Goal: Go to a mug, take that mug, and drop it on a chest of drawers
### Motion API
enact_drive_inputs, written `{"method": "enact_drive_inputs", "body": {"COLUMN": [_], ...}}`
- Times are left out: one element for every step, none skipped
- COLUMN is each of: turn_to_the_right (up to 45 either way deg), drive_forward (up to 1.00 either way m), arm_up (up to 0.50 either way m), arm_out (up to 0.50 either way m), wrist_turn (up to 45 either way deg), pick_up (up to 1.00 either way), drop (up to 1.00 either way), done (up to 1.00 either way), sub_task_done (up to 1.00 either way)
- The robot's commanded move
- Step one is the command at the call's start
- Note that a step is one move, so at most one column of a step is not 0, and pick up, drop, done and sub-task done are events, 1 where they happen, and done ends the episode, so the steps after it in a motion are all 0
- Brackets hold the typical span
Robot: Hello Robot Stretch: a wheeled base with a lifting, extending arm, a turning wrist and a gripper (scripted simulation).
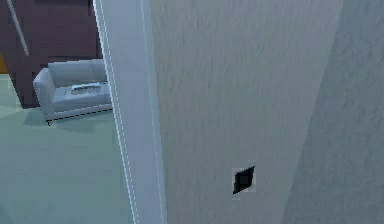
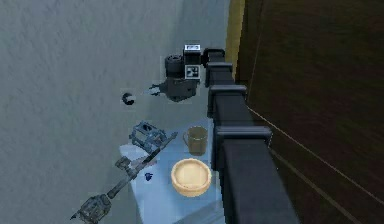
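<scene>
While the arm (image 2: pixel 230 120) reaches out above the desk (image 2: pixel 155 195), the fingers (image 2: pixel 157 90) stand against bare wall (image 2: pixel 80 60) with nothing hanging from them, so I take it they hold nothing. How they are set I cannot tell. The mug (image 2: pixel 196 140), tan and upright, stands on the desk below the fingers and slightly toward the arm, with a round bowl (image 2: pixel 190 176) just beside it, lower again. Below the fingers and left of the mug lies a long grey knobbed thing (image 2: pixel 148 135) that trails off down-left.

My guess is the fingers ride high to pass above this clutter before dropping to the mug. The bowl and the grey piece crowd it on two sides, so the approach looks tight.

A small dark ring (image 2: pixel 128 98) marks the wall just left of the fingers, and a dark wood panel (image 2: pixel 310 100) runs right of the arm. Ahead I get close wall with a black socket (image 1: pixel 244 180), and a pale sofa (image 1: pixel 72 88) beyond a white door frame (image 1: pixel 130 110).

I can read no writing. The white squares (image 2: pixel 193 48) above the fingers carry black marks, not words.
</scene>
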Motion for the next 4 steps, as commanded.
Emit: {"method": "enact_drive_inputs", "body": {"turn_to_the_right": [0.0, 0.0, 0.0, 0.0], "drive_forward": [0.0, 0.0, 0.0, 0.0], "arm_up": [0.0, 0.0, -0.3, 0.0], "arm_out": [0.0, 0.0, 0.0, 0.0], "wrist_turn": [45.0, 9.0, 0.0, 0.0], "pick_up": [0.0, 0.0, 0.0, 1.0], "drop": [0.0, 0.0, 0.0, 0.0], "done": [0.0, 0.0, 0.0, 0.0], "sub_task_done": [0.0, 0.0, 0.0, 0.0]}}
